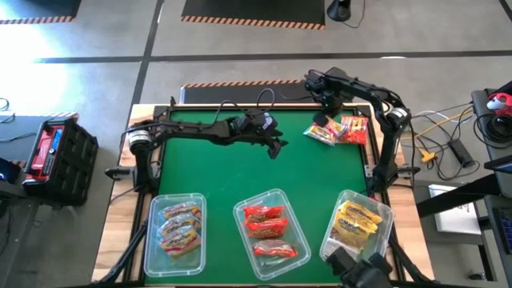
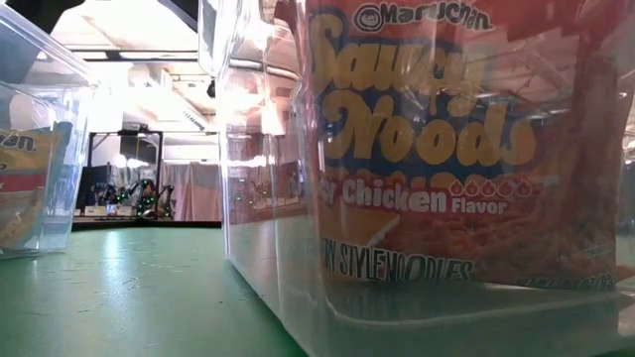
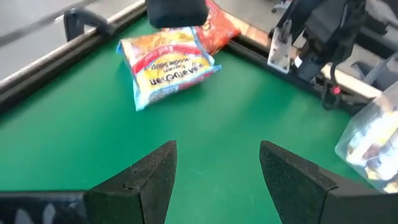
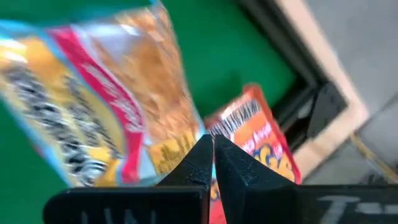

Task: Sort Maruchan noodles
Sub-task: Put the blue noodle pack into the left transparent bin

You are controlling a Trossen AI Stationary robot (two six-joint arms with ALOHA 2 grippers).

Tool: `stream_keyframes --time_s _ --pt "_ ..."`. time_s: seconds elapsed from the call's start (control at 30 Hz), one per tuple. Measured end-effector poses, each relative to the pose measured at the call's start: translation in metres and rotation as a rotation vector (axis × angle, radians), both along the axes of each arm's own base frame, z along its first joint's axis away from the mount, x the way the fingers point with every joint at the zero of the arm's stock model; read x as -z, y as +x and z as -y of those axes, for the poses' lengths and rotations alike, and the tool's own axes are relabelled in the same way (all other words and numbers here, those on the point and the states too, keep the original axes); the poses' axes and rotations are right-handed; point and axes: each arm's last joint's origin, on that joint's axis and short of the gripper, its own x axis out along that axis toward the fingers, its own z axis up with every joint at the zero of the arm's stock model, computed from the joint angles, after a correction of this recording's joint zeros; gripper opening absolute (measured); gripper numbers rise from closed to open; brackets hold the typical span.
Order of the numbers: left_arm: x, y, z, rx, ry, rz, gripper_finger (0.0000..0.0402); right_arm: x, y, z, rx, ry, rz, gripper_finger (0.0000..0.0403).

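Packets left to sort are down to a small pile in the upper right of the high view: a blue-edged yellow Maruchan packet [image 1: 321,133] with a red-orange packet [image 1: 353,128] touching it on the right, both near the desk [image 1: 216,172] edge. The three clear bins along the bottom already have their kinds in them: pink-label ones in the left bin [image 1: 150,240], red in the middle bin [image 1: 240,228], yellow in the right bin [image 1: 386,216].

What matters here is who's closer. The right end effector [image 1: 330,106] sits right over the pile, its fingers pinched fully together with nothing between them (its wrist view shows the tips meeting just above both packets). So it would have to spread before it can take anything.

The left end effector [image 1: 277,146] hangs near mid-desk, fingers spread wide and empty, pointed at the pile; the yellow packet [image 3: 166,62] lies straight ahead of it in its own wrist view, well apart. That packet's long axis runs roughly left-right across the high view, tilted a bit. My guess is the right arm has the shorter reach.
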Motion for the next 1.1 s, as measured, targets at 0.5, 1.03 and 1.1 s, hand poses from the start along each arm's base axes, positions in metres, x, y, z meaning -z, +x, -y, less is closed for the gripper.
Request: stream_keyframes --time_s 0.5,1.03,1.1 --pt "0.04 0.065 -0.037 0.01 0.037 0.092 0.0213 -0.005 -0.002 -0.012 0.074 0.088 0.047 0.0008" --pt "0.059 0.082 -0.048 0.047 0.176 0.067 0.0213 0.031 0.016 -0.026 -0.069 0.253 0.007 0.0008" --pt "0.062 0.083 -0.049 0.061 0.214 0.068 0.0213 0.035 0.019 -0.028 -0.088 0.258 -0.007 0.0008"
